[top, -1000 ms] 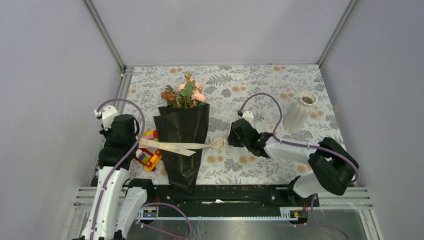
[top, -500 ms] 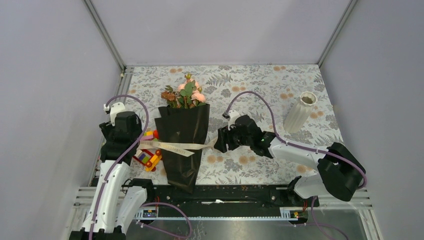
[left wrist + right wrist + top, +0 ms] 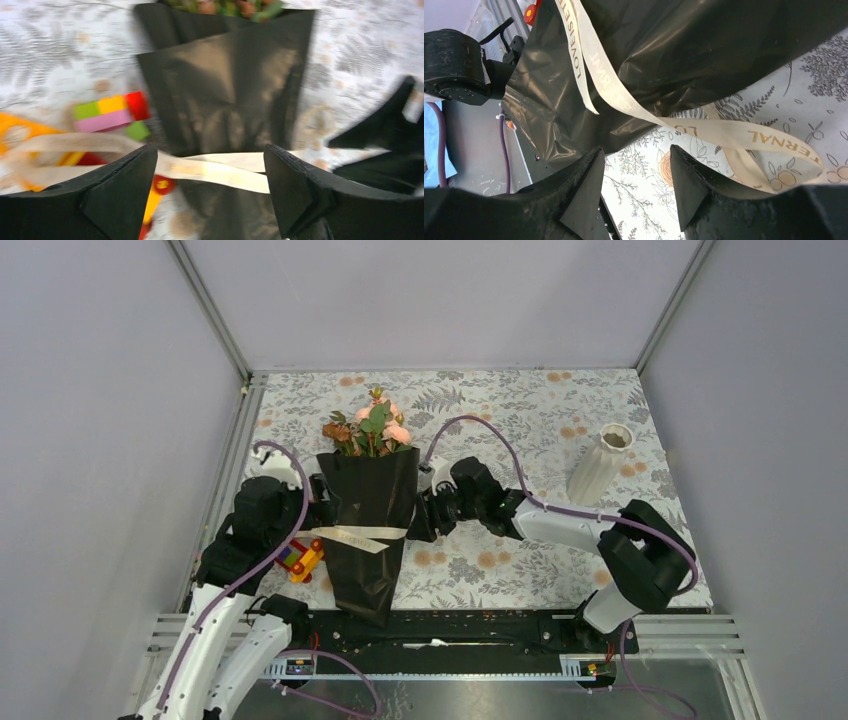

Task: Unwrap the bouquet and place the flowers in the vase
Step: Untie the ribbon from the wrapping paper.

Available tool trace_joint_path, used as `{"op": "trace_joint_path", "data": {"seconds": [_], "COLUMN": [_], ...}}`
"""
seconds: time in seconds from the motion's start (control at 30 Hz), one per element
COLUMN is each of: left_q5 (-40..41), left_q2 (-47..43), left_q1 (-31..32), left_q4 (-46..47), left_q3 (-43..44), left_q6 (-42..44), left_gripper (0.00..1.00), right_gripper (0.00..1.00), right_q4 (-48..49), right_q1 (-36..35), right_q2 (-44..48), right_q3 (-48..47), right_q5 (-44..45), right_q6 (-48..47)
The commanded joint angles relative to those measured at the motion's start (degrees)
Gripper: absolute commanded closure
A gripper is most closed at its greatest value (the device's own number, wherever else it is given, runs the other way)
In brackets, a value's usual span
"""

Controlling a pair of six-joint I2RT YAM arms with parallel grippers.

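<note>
Table (image 3: pixel 520 400): carrying it all.
Bouquet (image 3: pixel 365 510): lying mid-table btw my end effectors, not yet unwrapped.
Vase (image 3: pixel 600 465): standing far right, holding no flowers (image 3: pixel 372 430).
Left end effector (image 3: pixel 210 165): gaping wide over ribbon (image 3: pixel 350 533), gripping nothing.
Right end effector (image 3: pixel 636 150): hovering parted beside bouquet, gripping nothing.
Progress: ribbon looking untied; unwrapping + vase step remaining.

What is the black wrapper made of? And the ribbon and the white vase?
The wrapper looks like thin glossy plastic film or coated paper: it shines and creases sharply. The ribbon seems woven cream fabric with gold printed letters; fine ribbing shows. The vase looks like matte white ceramic with ribs, though plastic cannot be ruled out.
</note>
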State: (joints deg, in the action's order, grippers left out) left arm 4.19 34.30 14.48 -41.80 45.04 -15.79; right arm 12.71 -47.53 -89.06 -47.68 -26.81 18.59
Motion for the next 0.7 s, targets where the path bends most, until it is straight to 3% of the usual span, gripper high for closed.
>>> {"op": "trace_joint_path", "data": {"seconds": [0.0,0.17,0.3,0.67], "left_q5": [-10.2,-0.1,6.2,22.3], "left_q2": [0.0,0.4,2.6,16.0], "left_q1": [7.3,22.0,32.1,46.5], "left_q4": [7.8,11.6,15.1,10.3], "left_q3": [-3.5,-8.7,-10.7,-5.1], "left_q6": [-9.3,-16.8,-18.2,-22.0], "left_gripper": [0.17,0.17,0.16,0.13], "right_gripper": [0.43,0.44,0.43,0.4], "right_q4": [1.7,1.8,1.4,0.3], "right_q1": [-0.4,-0.5,-0.5,-0.5], "right_q2": [-3.0,-6.5,-7.5,-10.2], "right_q3": [-4.7,-7.0,-8.4,-10.8], "right_q5": [-2.5,-3.1,-2.7,-3.8], "right_q6": [-1.2,-1.7,-2.7,-4.0]}}
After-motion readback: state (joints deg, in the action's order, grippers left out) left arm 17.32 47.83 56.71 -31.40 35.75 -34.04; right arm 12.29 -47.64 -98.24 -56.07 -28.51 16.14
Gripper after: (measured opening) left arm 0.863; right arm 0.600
